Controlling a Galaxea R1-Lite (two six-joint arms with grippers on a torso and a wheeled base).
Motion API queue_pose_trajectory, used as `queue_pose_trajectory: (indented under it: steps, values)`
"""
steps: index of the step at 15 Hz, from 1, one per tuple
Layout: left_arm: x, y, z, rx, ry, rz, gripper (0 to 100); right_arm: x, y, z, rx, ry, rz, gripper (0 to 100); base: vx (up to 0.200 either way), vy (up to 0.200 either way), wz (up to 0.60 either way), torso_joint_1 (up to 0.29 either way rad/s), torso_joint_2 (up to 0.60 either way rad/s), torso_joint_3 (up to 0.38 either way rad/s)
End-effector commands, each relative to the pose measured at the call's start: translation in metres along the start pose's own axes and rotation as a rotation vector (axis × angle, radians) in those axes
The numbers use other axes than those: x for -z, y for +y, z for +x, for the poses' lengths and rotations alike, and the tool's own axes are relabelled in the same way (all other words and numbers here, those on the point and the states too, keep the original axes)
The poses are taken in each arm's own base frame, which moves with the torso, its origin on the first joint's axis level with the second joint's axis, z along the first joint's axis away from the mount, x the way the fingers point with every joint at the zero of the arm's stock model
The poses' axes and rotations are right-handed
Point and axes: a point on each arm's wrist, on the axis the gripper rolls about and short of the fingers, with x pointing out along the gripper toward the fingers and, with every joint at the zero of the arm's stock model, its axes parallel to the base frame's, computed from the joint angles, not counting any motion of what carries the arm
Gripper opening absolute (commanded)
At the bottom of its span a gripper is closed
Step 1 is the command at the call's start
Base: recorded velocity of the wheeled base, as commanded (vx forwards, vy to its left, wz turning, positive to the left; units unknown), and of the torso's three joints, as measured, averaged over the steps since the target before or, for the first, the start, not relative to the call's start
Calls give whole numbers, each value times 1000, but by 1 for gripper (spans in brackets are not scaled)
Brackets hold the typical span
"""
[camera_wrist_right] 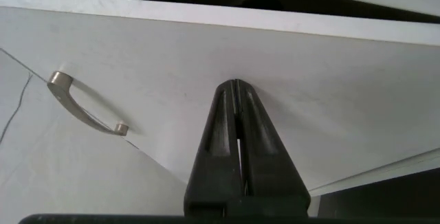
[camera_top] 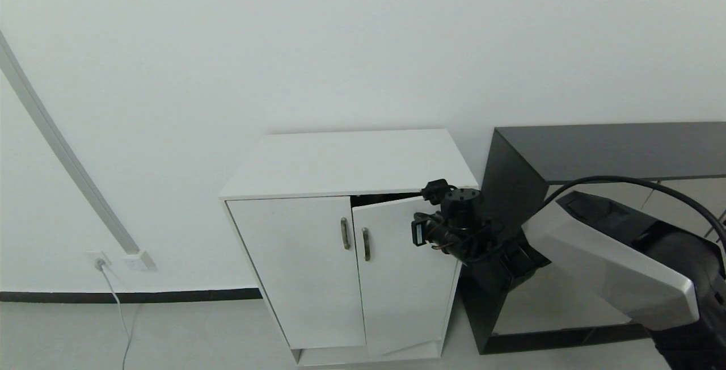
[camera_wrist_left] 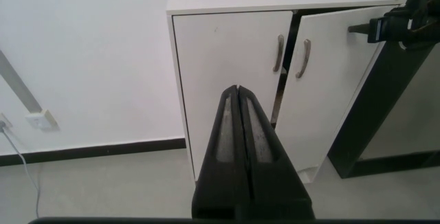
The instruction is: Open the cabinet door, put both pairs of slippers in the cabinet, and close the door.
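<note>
Two-door white cabinet (camera_top: 346, 163), R door (camera_top: 402, 290) ajar, R claw (camera_top: 416, 232) up against it.
Cabinet stands upright vs. white wall, long axis vertical, fronts facing robot; L door (camera_top: 295, 268) flush shut, R door hinged on its R side, handle edge swung out a bit, dark gap along its top. Two vertical metal handles (camera_top: 345, 233) side by side at centre seam. R claw clenched, fingers pinched together holding nothing, tips at R door's front near upper hinge-side corner; contact unclear. L claw (camera_wrist_left: 237, 90) clenched too, nothing in it, in front of the cabinet, well apart from it. Black console (camera_top: 567, 148) just beside cabinet's R side. On the L: wall socket (camera_top: 99, 259) w/ cable (camera_top: 122, 313) hanging to floor, slanted conduit (camera_top: 57, 143) on the wall above it, black skirting (camera_top: 130, 296).
</note>
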Motion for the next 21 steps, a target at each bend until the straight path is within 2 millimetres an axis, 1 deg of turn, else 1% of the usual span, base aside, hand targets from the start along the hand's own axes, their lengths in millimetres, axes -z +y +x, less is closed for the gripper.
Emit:
queue_pose_trajectory:
  steps: [1, 5, 7, 10, 12, 19, 21]
  values:
    - [0, 0, 0, -1, 0, 0, 0, -2, -2, 3, 5, -5, 2, 0, 0, 0, 0, 0, 0, 0]
    - [0, 0, 0, -1, 0, 0, 0, 1, -6, 9, 13, -6, 3, 0, 0, 0, 0, 0, 0, 0]
    - [0, 0, 0, -1, 0, 0, 0, -2, -6, 11, 14, -13, 5, 0, 0, 0, 0, 0, 0, 0]
    - [0, 0, 0, -1, 0, 0, 0, -5, -7, 12, 15, -20, 5, 0, 0, 0, 0, 0, 0, 0]
    - [0, 0, 0, -1, 0, 0, 0, -6, -11, 12, 24, -23, 8, 0, 0, 0, 0, 0, 0, 0]
    - [0, 0, 0, -1, 0, 2, 0, -8, -11, 12, 22, -29, -2, 0, 0, 0, 0, 0, 0, 0]
    - [0, 1, 0, -27, 0, 2, 0, -8, -11, 12, 23, -31, -2, 0, 0, 0, 0, 0, 0, 0]
